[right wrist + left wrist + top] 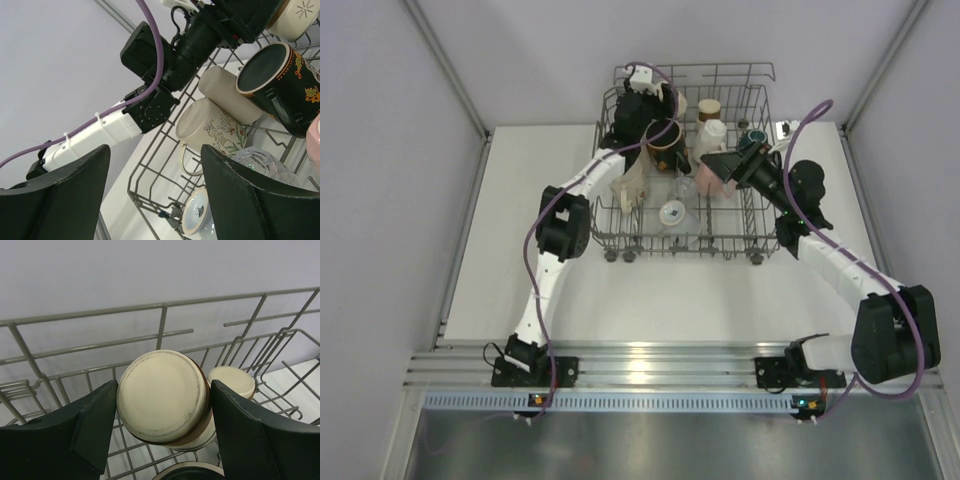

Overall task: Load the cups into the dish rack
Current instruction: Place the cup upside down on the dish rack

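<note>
crowded rack, two arms working close together

on the left, the left gripper [164, 405] is clamping the brown-banded cup [160, 387], base toward us, low in the dish rack's [161, 330] far-left corner. we are judging it could slip on the glaze or catch a tine and drop onto the black mug [663, 140] below. toward the front, a floral mug [207, 130] and clear cup [260, 160] are crowding the left side and middle. the right gripper [155, 165] is hanging with its jaws apart and empty, risking a bump with the left arm [115, 127].

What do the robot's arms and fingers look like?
The left arm and right arm have white links and bulky black joints. A purple cable runs along each, zip-tied in places. The fingers are dark, broad and wedge-shaped.
</note>
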Controlling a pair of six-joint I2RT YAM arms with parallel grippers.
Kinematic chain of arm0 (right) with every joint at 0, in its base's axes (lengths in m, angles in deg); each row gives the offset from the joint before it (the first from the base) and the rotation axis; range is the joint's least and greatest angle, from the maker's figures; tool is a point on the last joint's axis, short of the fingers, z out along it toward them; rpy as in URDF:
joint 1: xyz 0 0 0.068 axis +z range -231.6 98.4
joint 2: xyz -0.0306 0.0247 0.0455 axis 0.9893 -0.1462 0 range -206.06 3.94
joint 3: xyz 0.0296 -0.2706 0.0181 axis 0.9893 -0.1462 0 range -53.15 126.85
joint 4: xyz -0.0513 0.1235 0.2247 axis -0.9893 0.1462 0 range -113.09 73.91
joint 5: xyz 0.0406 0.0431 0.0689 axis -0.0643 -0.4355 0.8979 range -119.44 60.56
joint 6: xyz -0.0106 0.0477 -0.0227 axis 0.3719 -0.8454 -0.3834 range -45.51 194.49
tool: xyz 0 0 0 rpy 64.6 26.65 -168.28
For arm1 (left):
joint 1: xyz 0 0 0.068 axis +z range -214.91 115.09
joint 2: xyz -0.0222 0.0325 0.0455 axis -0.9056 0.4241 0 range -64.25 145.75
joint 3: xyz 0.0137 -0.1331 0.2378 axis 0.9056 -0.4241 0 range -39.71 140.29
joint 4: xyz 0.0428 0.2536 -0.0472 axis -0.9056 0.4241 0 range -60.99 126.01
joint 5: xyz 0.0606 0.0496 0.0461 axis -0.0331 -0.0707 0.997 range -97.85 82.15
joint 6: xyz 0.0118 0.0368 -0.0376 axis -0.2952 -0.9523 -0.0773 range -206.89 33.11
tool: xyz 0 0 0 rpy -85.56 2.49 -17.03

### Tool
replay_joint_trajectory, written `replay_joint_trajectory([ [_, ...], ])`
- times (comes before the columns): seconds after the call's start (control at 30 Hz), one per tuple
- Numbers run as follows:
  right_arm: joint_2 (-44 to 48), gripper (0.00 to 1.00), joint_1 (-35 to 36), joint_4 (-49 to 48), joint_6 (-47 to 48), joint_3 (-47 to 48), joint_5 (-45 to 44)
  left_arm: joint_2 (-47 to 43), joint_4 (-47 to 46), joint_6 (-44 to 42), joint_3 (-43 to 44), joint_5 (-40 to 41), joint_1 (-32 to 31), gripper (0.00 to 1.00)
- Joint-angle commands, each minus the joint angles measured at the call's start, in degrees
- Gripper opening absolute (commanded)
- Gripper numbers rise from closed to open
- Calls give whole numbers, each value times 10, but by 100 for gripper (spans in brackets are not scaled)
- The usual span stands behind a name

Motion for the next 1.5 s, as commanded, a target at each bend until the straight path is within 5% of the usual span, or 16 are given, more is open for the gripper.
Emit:
replay_joint_trajectory([
  [0.0, -6, 74, -2, -2, 21, 17, 3, 3, -92, -49, 31, 28, -5, 0],
  [0.9, -49, 74, -16, -7, -1, 34, 30, 108, -187, -120, 77, 37, -15, 1],
  [1.17, -60, 74, -31, -23, -30, 34, 42, 92, -208, -116, 37, 26, -19, 35],
  [1.47, -54, 75, -45, -36, -62, 34, 61, 96, -214, -107, 31, 18, -21, 45],
])
